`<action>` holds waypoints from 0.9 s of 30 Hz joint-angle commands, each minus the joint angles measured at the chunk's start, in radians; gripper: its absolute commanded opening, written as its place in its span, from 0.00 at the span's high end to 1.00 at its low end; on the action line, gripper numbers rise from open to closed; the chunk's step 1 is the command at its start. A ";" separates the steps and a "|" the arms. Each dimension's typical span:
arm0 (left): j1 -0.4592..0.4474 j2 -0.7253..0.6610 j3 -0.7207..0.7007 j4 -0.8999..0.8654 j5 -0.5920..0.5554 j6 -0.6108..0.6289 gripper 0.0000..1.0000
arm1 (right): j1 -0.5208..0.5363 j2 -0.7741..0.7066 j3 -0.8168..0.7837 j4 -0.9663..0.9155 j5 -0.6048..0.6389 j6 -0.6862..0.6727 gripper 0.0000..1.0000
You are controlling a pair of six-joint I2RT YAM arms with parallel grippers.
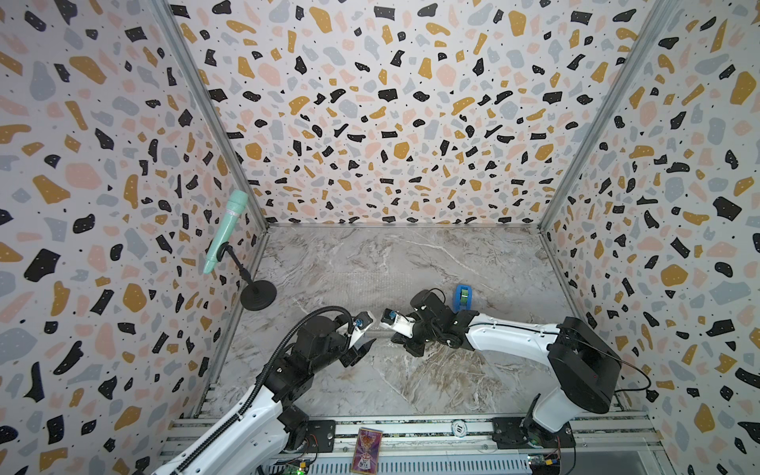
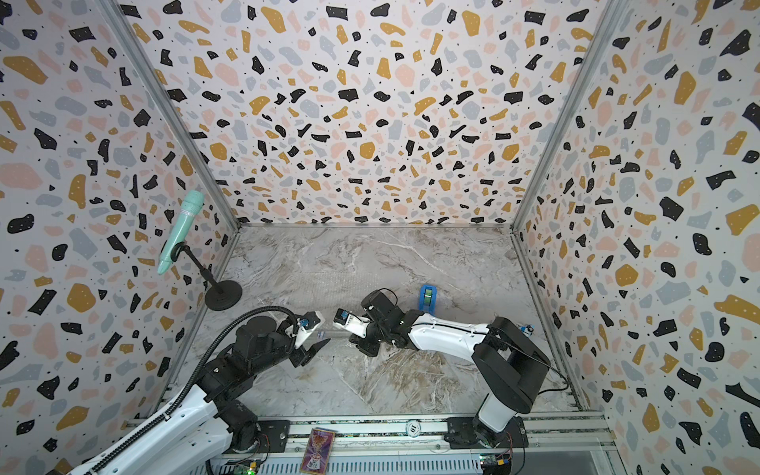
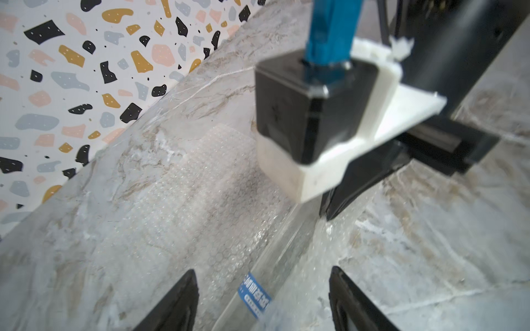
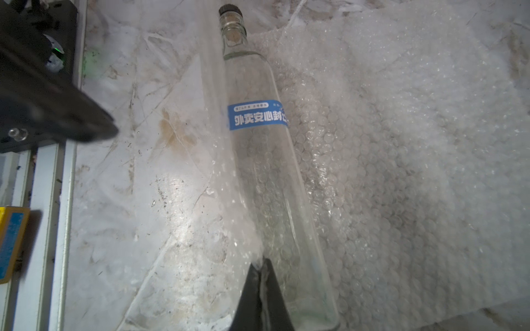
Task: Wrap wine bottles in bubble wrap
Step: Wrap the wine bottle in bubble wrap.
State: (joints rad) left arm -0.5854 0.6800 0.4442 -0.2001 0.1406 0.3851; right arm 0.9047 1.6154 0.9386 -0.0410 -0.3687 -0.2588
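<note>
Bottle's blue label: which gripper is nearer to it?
Left. The left gripper stands open near the bottle's blue label; the right gripper pinches the bubble wrap beside the bottle's base.

clear bottle (image 4: 272,172) lying flat, bubble wrap (image 4: 401,143) beneath

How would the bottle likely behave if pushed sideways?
Lying on its side and round, the bottle would probably roll. Its clear, smooth wall looks rigid, likely slippery and breakable. The bubble wrap beneath may slow it.

Clear bottle (image 4: 269,177), blue label (image 4: 256,116), black cap (image 4: 229,9), bubble-dotted clear wrap (image 4: 401,143), grey marbled table (image 1: 411,255), mint-green microphone (image 1: 225,230)
</note>
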 commanded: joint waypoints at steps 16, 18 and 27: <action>-0.004 0.373 0.099 0.064 0.020 0.221 0.39 | -0.033 0.056 0.049 0.030 -0.070 0.053 1.00; -0.004 0.425 0.130 0.033 0.036 0.223 0.49 | -0.036 0.053 0.045 0.039 -0.066 0.060 1.00; -0.002 0.482 0.111 0.088 0.019 0.179 0.71 | -0.046 0.005 -0.026 0.118 -0.033 0.094 0.88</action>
State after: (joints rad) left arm -0.5903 1.1606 0.5671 -0.1745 0.1761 0.6010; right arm 0.8574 1.6669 0.9398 0.0456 -0.4091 -0.1768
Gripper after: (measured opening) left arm 0.290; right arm 0.102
